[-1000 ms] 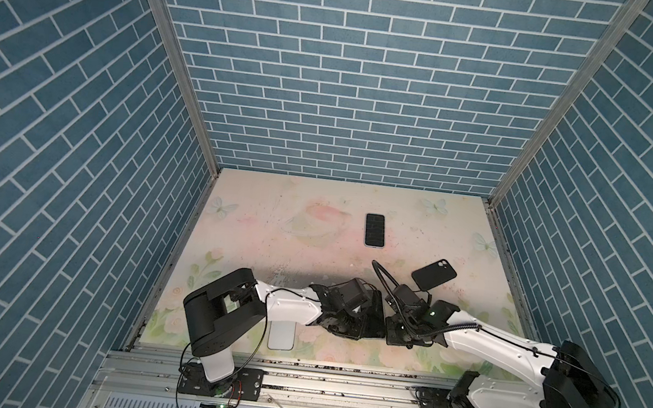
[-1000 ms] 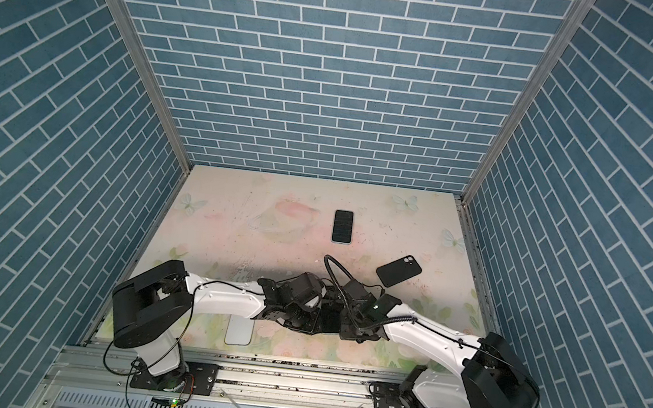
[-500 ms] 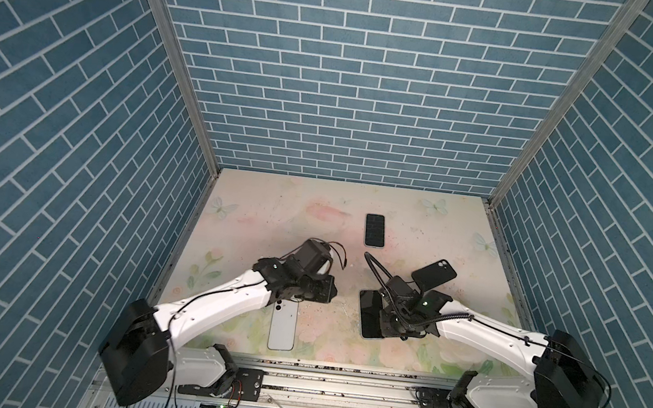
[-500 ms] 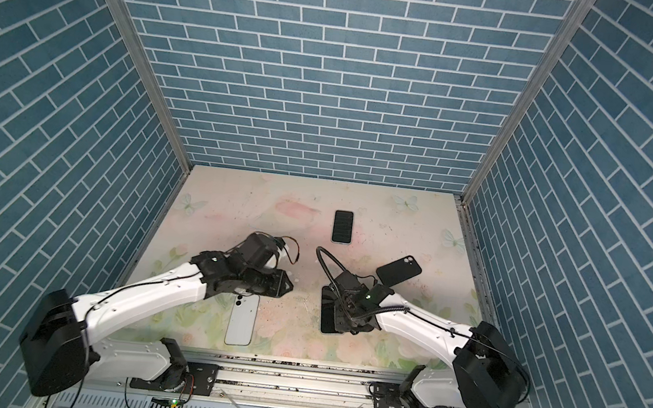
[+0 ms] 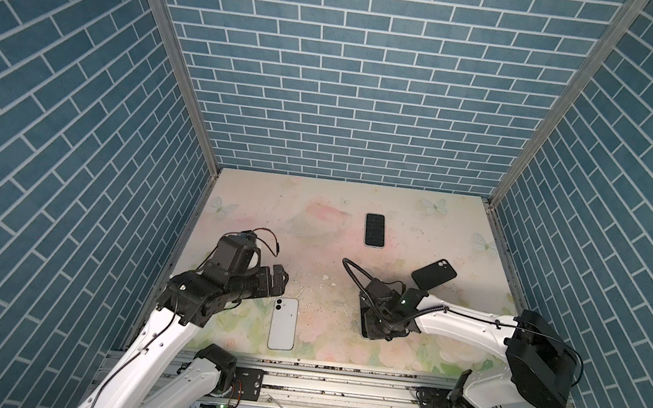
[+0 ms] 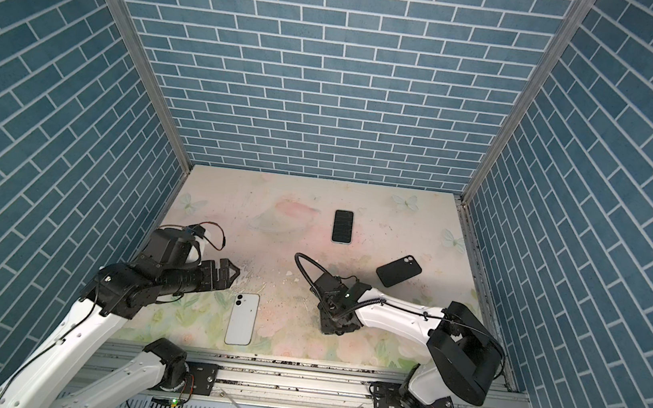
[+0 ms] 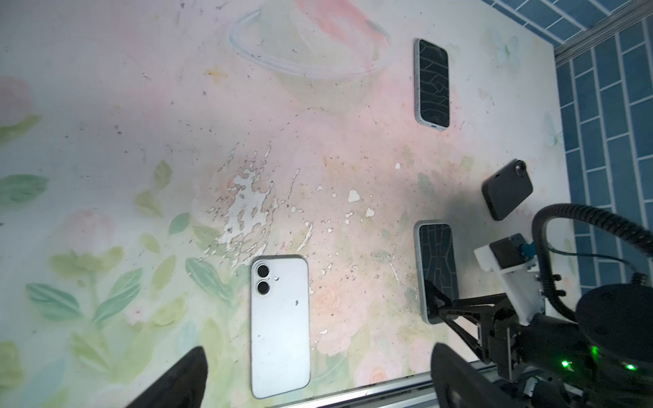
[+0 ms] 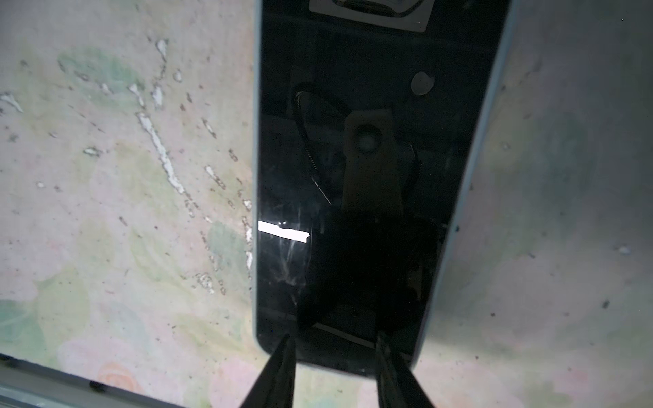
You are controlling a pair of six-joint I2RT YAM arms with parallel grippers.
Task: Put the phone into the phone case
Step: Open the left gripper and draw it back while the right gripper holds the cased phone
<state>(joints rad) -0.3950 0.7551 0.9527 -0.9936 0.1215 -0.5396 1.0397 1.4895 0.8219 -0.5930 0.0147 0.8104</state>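
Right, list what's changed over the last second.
The left gripper swung out leftward from the front centre and opened wide beside the white phone lying screen-down. The right gripper stayed near the centre and parted its jaws over the dark-screened, pale-edged phone. Unmoved: that white phone, the black phone case and the far black-screened phone.

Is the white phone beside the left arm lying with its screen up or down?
Screen down. The white phone lies flat; its back with two camera lenses faces up in the left wrist view.
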